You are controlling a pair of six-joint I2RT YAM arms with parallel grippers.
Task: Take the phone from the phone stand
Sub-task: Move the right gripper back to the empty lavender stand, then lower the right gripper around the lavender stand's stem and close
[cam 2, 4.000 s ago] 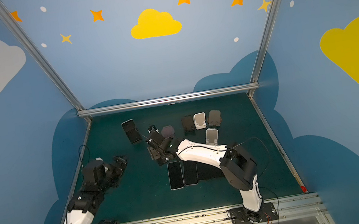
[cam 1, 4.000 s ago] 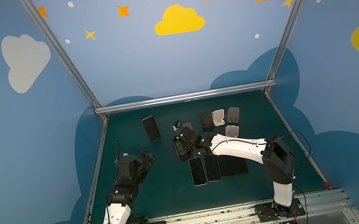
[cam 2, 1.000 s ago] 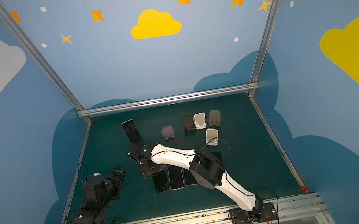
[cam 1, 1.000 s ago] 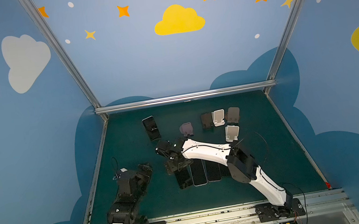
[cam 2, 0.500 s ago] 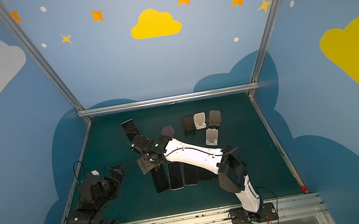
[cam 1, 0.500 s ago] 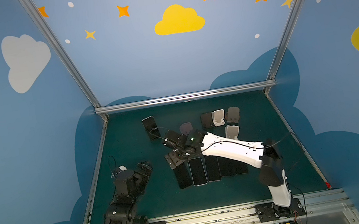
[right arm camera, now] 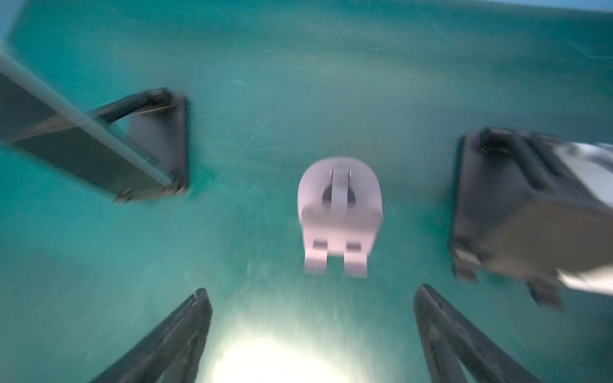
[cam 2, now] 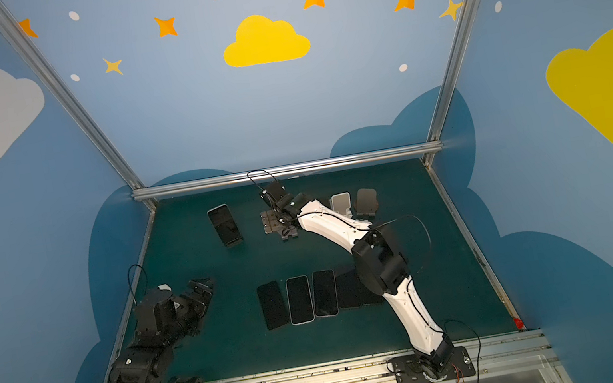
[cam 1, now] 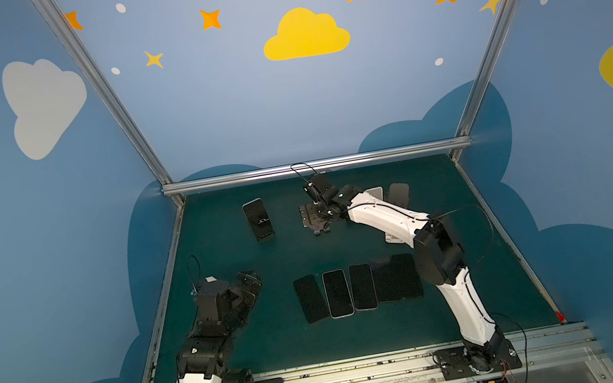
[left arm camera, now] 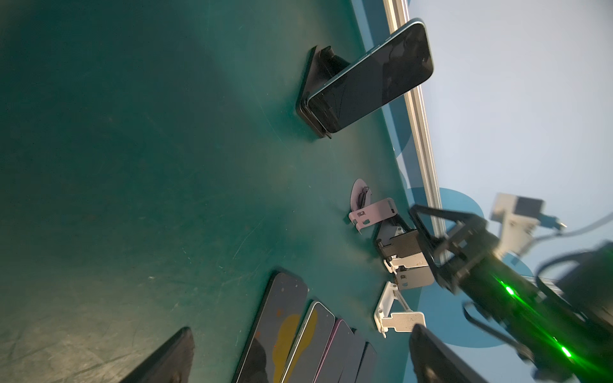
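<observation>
Lilac stand (right arm camera: 340,205), seemingly empty, has been reached by the right gripper (right arm camera: 311,293), jaws wide with nothing held; left gripper (cam 1: 249,281) open too. One phone (cam 1: 258,219) remains propped far left.

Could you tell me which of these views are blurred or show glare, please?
Right wrist view: motion-blurred throughout, glare patch on the mat; left wrist view: the phone is sharp, the right arm smeared; both top views: mostly crisp, evenly lit.

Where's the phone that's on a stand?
In both top views the phone leans on its stand at the back left of the mat, left of the right gripper.
</observation>
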